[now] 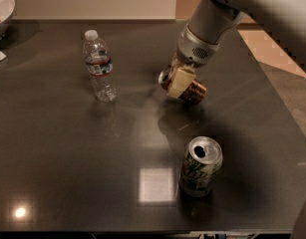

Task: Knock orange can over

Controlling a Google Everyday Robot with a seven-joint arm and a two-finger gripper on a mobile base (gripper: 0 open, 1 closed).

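Copper-brown and tipped well off upright, the orange can (195, 91) sat in the gripper (180, 83), its silver top pointing left and its base end low, at or just above the dark table (53, 148). The jaws pinched the can across its middle. One pale finger pad (178, 80) lay over the near side, and the other was hidden behind the can. The grey wrist and white arm (252, 4) rose up and to the right from the jaws.

Left of the jaws, well apart, a clear water bottle (99, 66) stood upright, with bare tabletop between the two. Nearer the camera than the jaws, and slightly to the right, a white-and-green can (201, 167) stood upright with its opened top showing. A strip of free surface separated it from the tilted can.

Beyond the jaws the table ran on a little before its far edge met the pale wall (92, 1). To the right of the jaws a band of table was open up to the right edge, with tan floor (288, 78) past it. Far to the left, at the back corner, a white bowl (0, 9) rested. The widest open stretch lay to the lower left of the jaws.
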